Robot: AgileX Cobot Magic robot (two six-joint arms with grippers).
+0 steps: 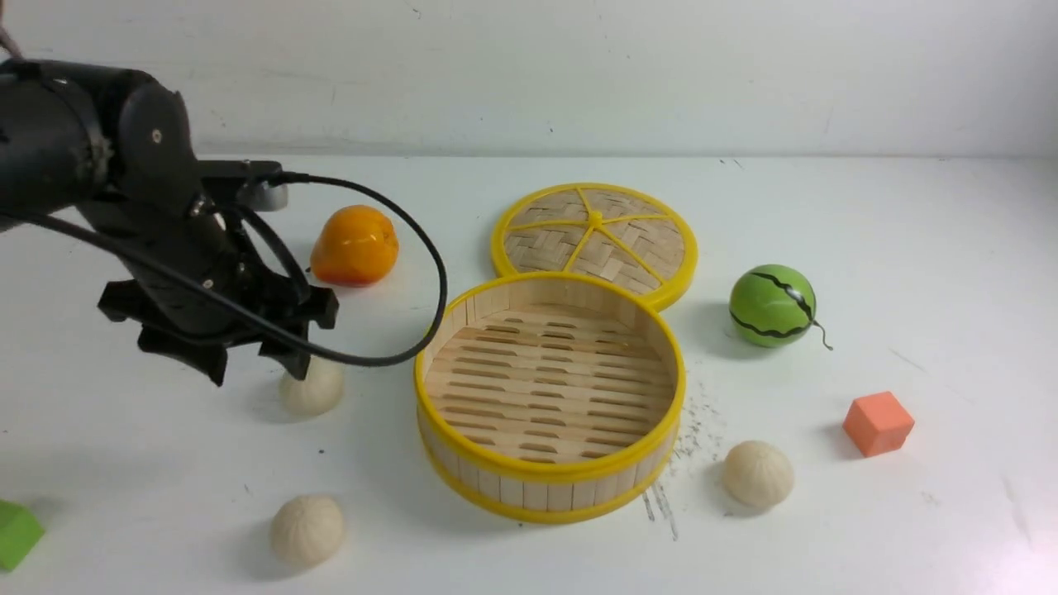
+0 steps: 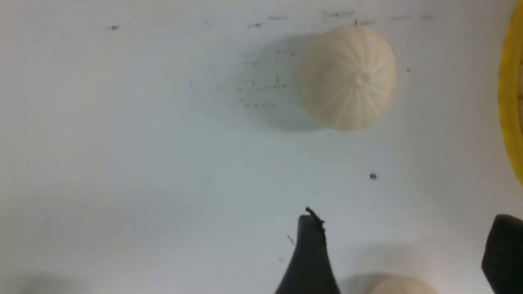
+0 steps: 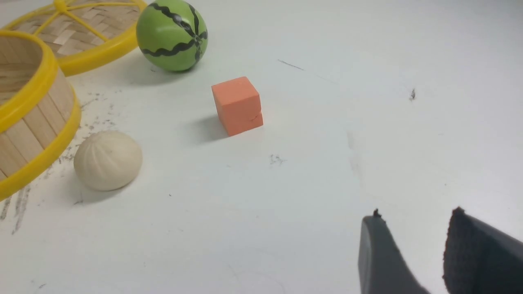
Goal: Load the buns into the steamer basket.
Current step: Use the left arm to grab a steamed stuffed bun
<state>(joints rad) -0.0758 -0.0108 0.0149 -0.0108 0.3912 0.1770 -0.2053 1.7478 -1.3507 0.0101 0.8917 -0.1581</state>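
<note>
hovering over the near-left bun, the left gripper (image 1: pixel 256 361) hangs with its jaws spread wide and nothing between them. its wrist view shows why it sits so: the near-left bun (image 2: pixel 402 286) peeks in at the frame edge between the two dark fingers (image 2: pixel 310 257), so the gap looks lined up for a straight drop and squeeze. the steamer basket (image 1: pixel 529 489) stands just beside the far-left bun, its slatted floor bare. all three buns lie outside it on the table (image 1: pixel 909 248), so i judge the task is at its first pick. the near-left bun (image 1: pixel 307 530) rests toward the front, apart from the basket wall, and the right-hand bun (image 1: pixel 758 473) sits near the basket's other side. the right gripper (image 3: pixel 416 213) sits low over bare table, well apart from the right-hand bun (image 3: pixel 107 160), jaws slightly parted and empty, likely parked aside so the arms do not cross. the lid (image 1: pixel 595 235) lies flat just behind the basket, leaving the opening free.
</note>
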